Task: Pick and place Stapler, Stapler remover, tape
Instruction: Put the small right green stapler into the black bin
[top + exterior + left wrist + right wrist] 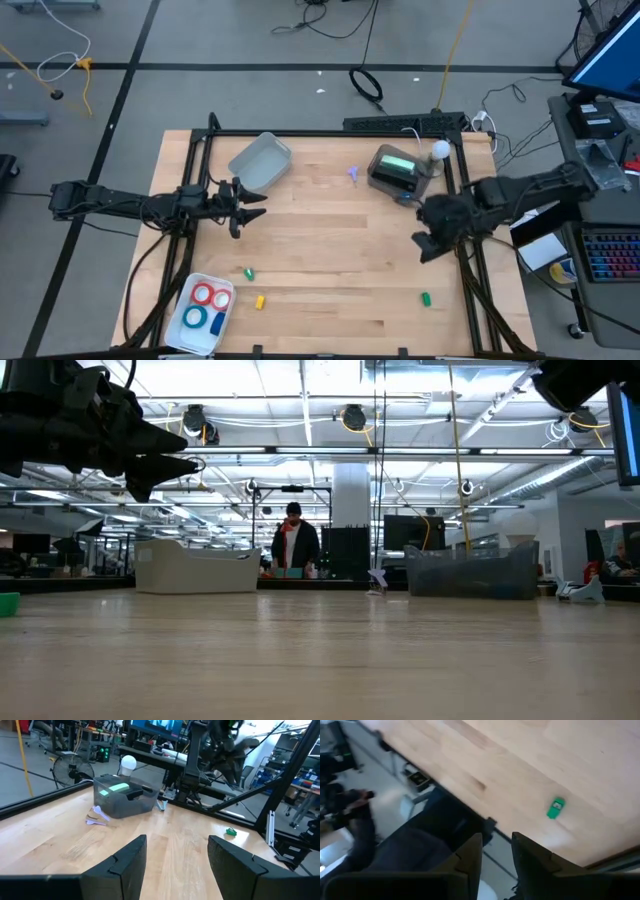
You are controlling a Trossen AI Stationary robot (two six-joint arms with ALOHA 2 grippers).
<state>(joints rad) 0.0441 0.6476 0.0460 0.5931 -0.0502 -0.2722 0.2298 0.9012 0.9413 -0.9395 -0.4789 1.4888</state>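
The left gripper [252, 206] hovers above the left side of the wooden table [330, 260], its two dark fingers [127, 862] spread with bare wood showing between them — nothing is held. The right gripper [424, 245] hangs near the table's right edge; in its own wrist view the fingers [470, 855] stand close together with a narrow gap and nothing between them.

The tape rolls [205, 307] — red and blue rings — lie in a white tray [185, 335] at the table's near left corner, well apart from both grippers. A pale empty bin [260, 161] sits tilted at the far left. A dark translucent bin [400, 170] sits at the far right, holding something with a green top, a white ball-shaped thing [440, 150] just beside it. A small purple item [353, 173] lies between the two bins. Three small blocks lie on the near part of the table: a green one [248, 272], a yellow one [259, 300] and another green one [425, 298] toward the right. In the low view a person [294, 545] stands in the room beyond the table.
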